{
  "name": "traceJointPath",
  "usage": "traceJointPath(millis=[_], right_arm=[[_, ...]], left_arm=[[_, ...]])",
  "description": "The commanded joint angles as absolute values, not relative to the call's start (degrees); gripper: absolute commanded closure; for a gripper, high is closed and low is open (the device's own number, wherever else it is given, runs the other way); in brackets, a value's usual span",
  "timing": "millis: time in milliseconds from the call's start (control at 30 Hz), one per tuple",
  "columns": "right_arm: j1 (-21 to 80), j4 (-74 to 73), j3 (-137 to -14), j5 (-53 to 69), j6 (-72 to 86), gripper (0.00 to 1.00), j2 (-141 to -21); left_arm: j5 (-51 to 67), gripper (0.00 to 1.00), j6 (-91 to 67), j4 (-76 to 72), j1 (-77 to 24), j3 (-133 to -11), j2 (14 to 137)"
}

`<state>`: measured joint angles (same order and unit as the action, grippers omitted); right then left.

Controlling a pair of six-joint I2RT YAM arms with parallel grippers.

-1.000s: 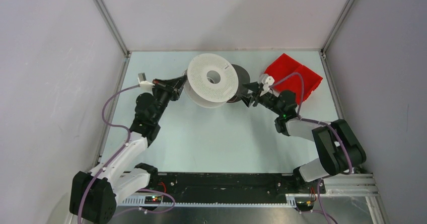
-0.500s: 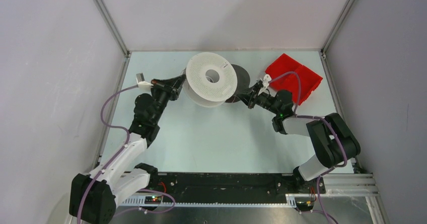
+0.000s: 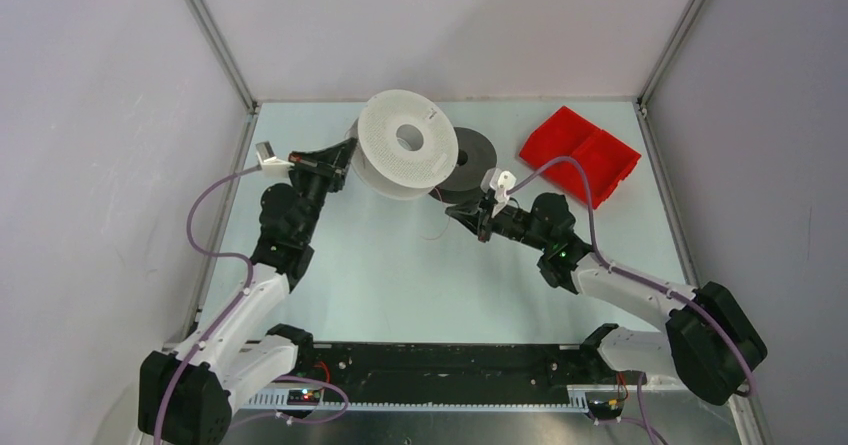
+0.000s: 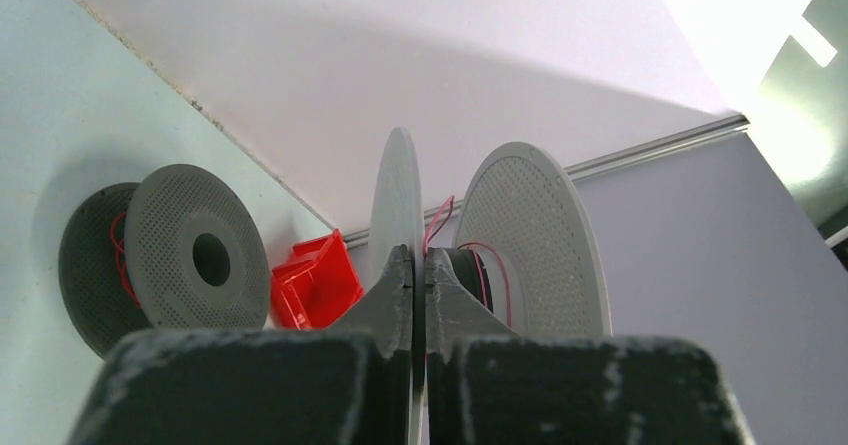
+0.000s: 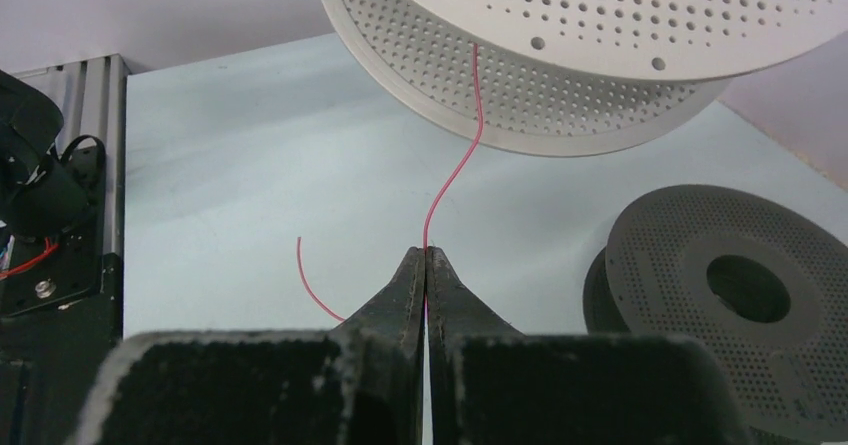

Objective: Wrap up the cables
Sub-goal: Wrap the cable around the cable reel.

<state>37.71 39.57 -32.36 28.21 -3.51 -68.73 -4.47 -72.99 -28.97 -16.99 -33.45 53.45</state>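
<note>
White spool (image 3: 405, 140), both sides busy
Left gripper (image 4: 413, 265) clamps its flange; right gripper (image 5: 426, 255) pinches its red cable (image 5: 462, 155).

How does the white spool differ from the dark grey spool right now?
The white spool is off the table and tilted, its flange clamped in the left gripper. The dark grey spool lies flat on the table with no gripper on it. The white spool's red strand runs out to the shut right gripper, while the grey spool's red thread sits between its flanges. Both have round perforated flanges.
</note>
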Motion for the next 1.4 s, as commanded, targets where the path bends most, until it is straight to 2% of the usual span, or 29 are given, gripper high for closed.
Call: traceJointPath(millis=[0, 233, 467, 600, 800, 1233, 1333, 1367], right_arm=[[39.5, 37.0, -32.6, 26.8, -5.5, 1.00, -66.2], [46.7, 36.7, -35.1, 22.7, -6.5, 1.00, -66.5], [52.3, 41.3, -42.9, 14.1, -0.6, 1.00, -71.8], [54.0, 38.4, -48.4, 10.3, -0.2, 1.00, -75.0], [53.7, 36.0, -54.1, 7.0, 6.7, 1.00, -77.3], [48.2, 42.7, -60.1, -2.4, 31.2, 1.00, -86.3], [47.5, 43.6, -60.8, 1.5, 27.4, 1.00, -87.6], [46.9, 43.5, -60.8, 7.0, 22.2, 1.00, -87.0]], left_arm=[[-6.2, 1.00, -71.0, -33.8, -16.8, -37.0, 52.1], [-8.1, 1.00, -64.7, -33.9, -17.8, -37.0, 51.3], [-10.1, 1.00, -52.2, -33.8, -21.5, -35.9, 50.5], [-10.4, 1.00, -44.7, -33.4, -23.0, -34.6, 49.5], [-10.7, 1.00, -34.2, -30.5, -25.2, -34.1, 48.8], [-14.2, 1.00, -21.1, -29.1, -29.0, -30.7, 50.3], [-14.3, 1.00, -21.2, -27.7, -29.0, -31.3, 50.6], [-14.7, 1.00, -21.6, -25.2, -29.0, -32.6, 50.7]])
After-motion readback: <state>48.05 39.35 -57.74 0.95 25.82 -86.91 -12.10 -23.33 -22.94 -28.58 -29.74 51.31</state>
